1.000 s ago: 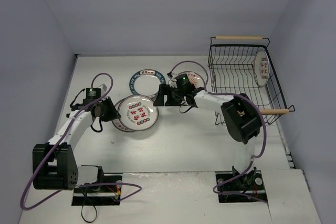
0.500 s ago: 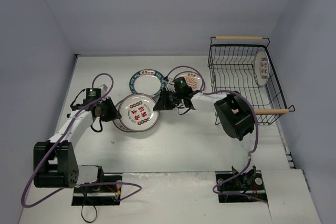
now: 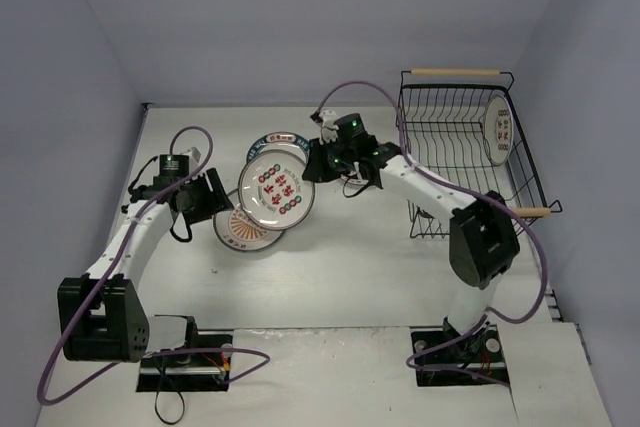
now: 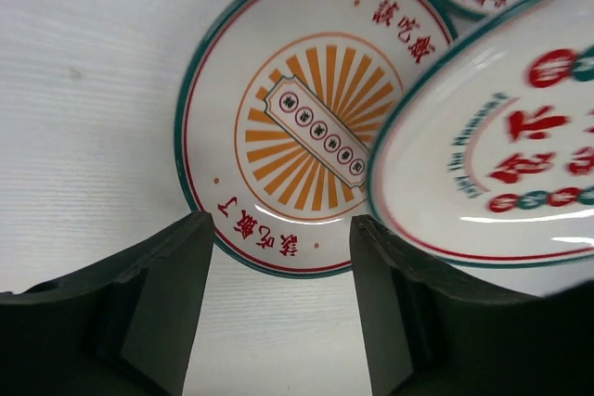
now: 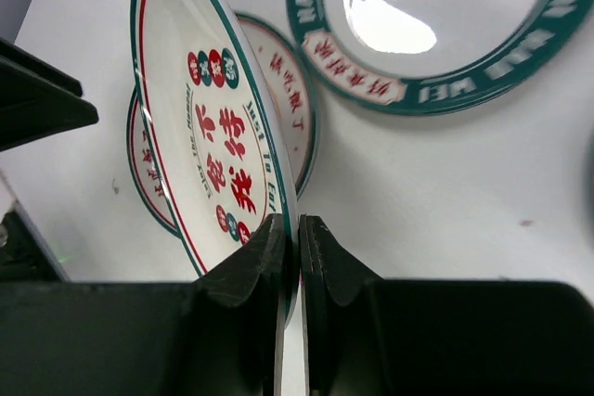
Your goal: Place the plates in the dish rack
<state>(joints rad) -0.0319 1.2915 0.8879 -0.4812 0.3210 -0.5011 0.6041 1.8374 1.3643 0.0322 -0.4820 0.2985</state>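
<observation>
Two claws work over the white counter point(image 3: 350, 257). At the left, the left claw point(image 4: 278, 229) stands wide open with nothing in it, hovering just above the near rim of the sunburst plate point(image 4: 297, 136), which lies flat on the counter. Right of it, partly overlapping that plate from above, the red-character plate point(image 3: 280, 185) is off the counter and tilted. The right claw point(image 5: 295, 224) is clamped tight on its rim, one finger on each face. Behind it, the teal-rimmed plate point(image 5: 436, 44) lies flat on the counter. Far right, the rack point(image 3: 420, 137) holds an upright plate point(image 3: 497, 129) at its right end
</observation>
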